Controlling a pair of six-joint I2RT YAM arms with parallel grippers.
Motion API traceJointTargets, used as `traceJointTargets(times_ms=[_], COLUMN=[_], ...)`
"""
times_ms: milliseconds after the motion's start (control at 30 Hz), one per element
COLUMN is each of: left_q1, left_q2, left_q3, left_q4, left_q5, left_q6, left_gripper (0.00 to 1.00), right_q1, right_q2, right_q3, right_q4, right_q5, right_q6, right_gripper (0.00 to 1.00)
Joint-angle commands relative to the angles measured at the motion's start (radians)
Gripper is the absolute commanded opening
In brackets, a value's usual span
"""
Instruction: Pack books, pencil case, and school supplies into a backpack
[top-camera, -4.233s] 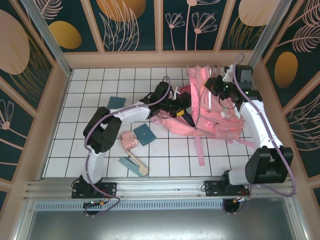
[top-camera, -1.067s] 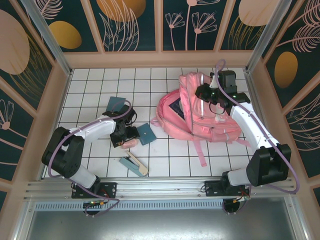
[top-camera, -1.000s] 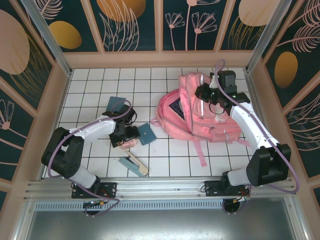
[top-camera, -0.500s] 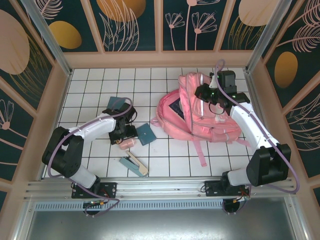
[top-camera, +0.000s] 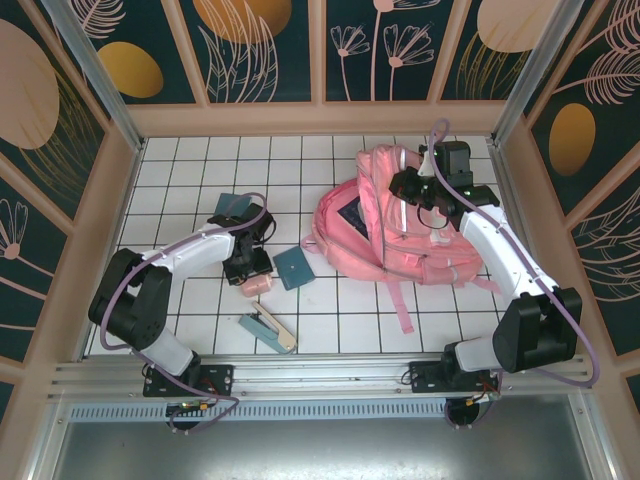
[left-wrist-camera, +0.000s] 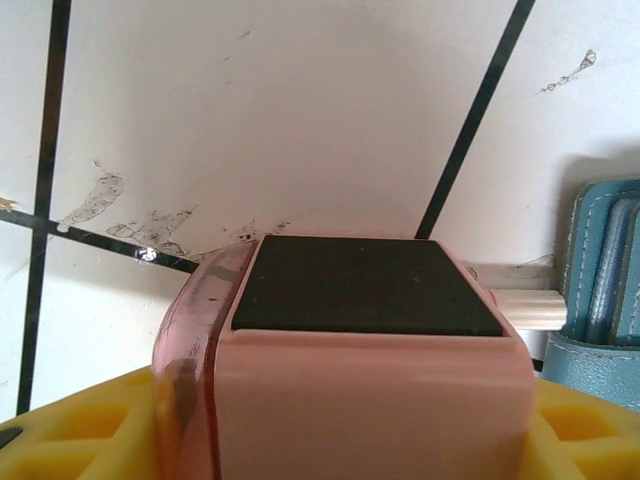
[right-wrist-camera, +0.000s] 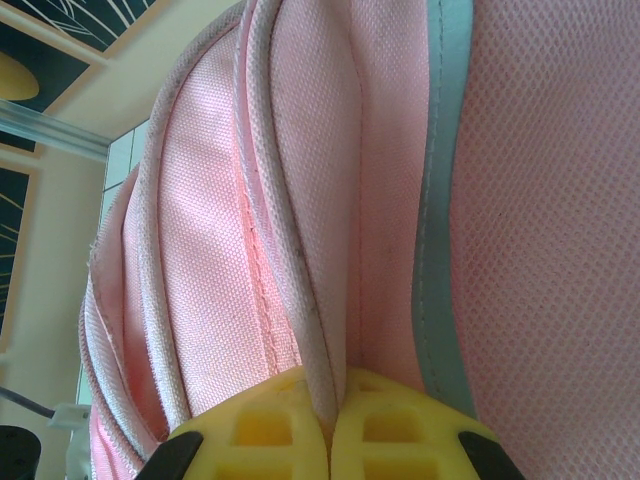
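Straddling the pink squarish piece (top-camera: 258, 285) on the white tiled table (top-camera: 190, 160), the left gripper (top-camera: 250, 270) is seen low over the left half of the surface. From the left wrist, the piece (left-wrist-camera: 370, 390), topped by a dark square face, is framed between the yellow fingers (left-wrist-camera: 80, 430) of the left gripper (left-wrist-camera: 345, 440), one at each side and close against it. It is already clamped.

One dark teal flat square (top-camera: 293, 267) is laid just right of the piece, a second teal square (top-camera: 232, 205) further back, and the teal-and-cream stapler-like tool (top-camera: 268, 332) nearer the arm bases.

Well apart, on the right half of the table, the pink backpack (top-camera: 410, 245) is spread on its side with its mouth turned left, and a dark navy book (top-camera: 355, 215) can be made out inside the opening. The bag's upper edge is held by the right gripper (top-camera: 412, 188). In the right wrist view, a piped seam of the backpack (right-wrist-camera: 300, 200) is pinched between the closed yellow tips of the right gripper (right-wrist-camera: 330, 425).
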Motion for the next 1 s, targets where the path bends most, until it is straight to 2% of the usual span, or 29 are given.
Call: traceJointTargets(times_ms=[0, 133, 233, 367, 567, 633, 700, 800, 867, 967], left_q1=[0.002, 0.004, 0.006, 0.006, 0.006, 0.006, 0.007, 0.007, 0.000, -0.027], left_q2=[0.004, -0.059, -0.116, -0.187, -0.293, -0.306, -0.285, -0.198, -0.148, -0.073], left_q3=[-0.012, 0.072, 0.116, 0.104, 0.090, 0.111, 0.142, 0.198, 0.205, 0.240], left_q4=[0.016, -0.045, -0.065, -0.037, 0.095, 0.141, 0.177, 0.244, 0.353, 0.457], left_q5=[0.018, -0.041, -0.033, 0.002, 0.090, 0.128, 0.161, 0.266, 0.377, 0.438], left_q6=[0.035, 0.065, 0.086, 0.125, 0.238, 0.253, 0.238, 0.194, 0.135, 0.087], left_gripper=[0.44, 0.40, 0.40, 0.39, 0.33, 0.34, 0.36, 0.35, 0.34, 0.34], right_q1=[0.013, 0.012, 0.011, 0.009, 0.009, 0.005, -0.008, -0.029, -0.039, -0.063], right_q2=[-0.048, -0.054, -0.057, -0.060, -0.085, -0.095, -0.099, -0.093, -0.088, -0.083], right_q3=[0.028, 0.062, 0.080, 0.092, 0.095, 0.098, 0.103, 0.108, 0.111, 0.109], right_q4=[0.039, 0.022, 0.009, -0.003, 0.013, 0.010, 0.011, 0.025, 0.034, 0.046], right_q5=[-0.014, -0.018, -0.016, -0.009, -0.062, -0.068, -0.096, -0.168, -0.195, -0.222], right_q6=[0.001, -0.006, -0.019, -0.029, -0.045, -0.043, -0.041, -0.023, -0.014, 0.013], right_gripper=[0.00, 0.00, 0.00, 0.00, 0.00, 0.00, 0.00, 0.00, 0.00, 0.00])
